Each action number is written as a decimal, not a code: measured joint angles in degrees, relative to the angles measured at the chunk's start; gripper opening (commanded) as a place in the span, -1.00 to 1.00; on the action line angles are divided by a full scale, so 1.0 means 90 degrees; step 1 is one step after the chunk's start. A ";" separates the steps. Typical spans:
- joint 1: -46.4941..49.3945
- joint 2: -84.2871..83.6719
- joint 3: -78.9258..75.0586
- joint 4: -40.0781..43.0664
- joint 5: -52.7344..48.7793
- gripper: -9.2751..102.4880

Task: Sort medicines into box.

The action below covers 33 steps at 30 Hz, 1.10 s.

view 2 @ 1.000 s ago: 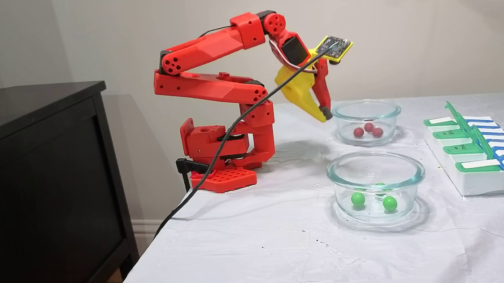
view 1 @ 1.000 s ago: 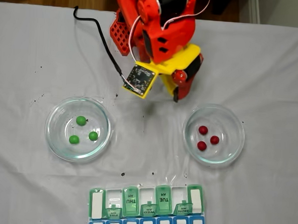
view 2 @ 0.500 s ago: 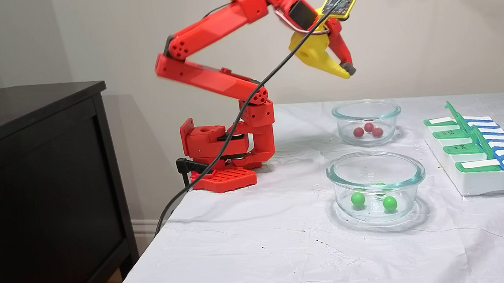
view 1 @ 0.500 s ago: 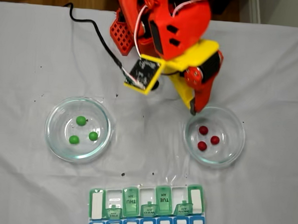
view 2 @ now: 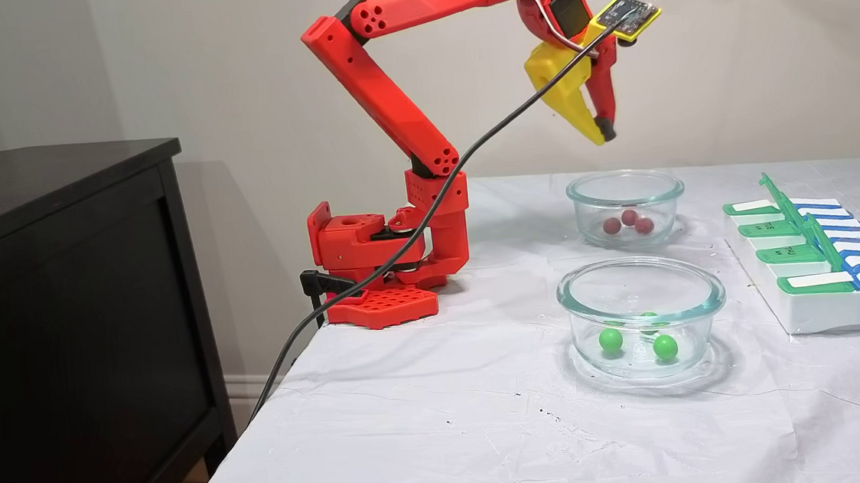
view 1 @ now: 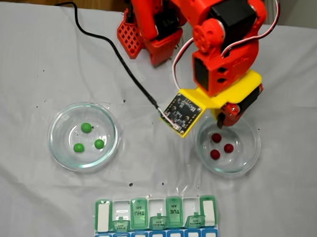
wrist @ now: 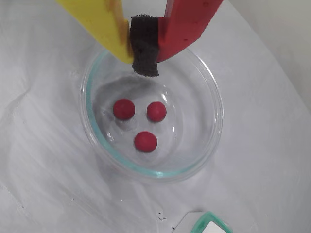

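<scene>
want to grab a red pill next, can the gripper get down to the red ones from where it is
Probably yes. The gripper hangs above the open glass dish holding the red pills, with nothing between them. Its jaws are shut, so it must open first.

Gripper (wrist: 144,58) at top edge, yellow and red fingers pressed together on dark pad. Below it, glass dish (wrist: 206,92) holding three red pills (wrist: 146,141), well apart from fingertips. Green corner (wrist: 210,225) at bottom edge, possibly pill box.

The red arm (view 2: 388,99) reaches high, its tool (view 2: 602,133) closed, pointing down.
</scene>
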 measured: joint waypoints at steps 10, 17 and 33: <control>-0.0234 -0.0029 0.0146 0.0146 0.0166 -0.77; -0.0059 -0.0791 0.0020 -0.0078 0.0215 -0.65; -0.0078 -0.2344 -0.0527 -0.0264 0.0439 -0.60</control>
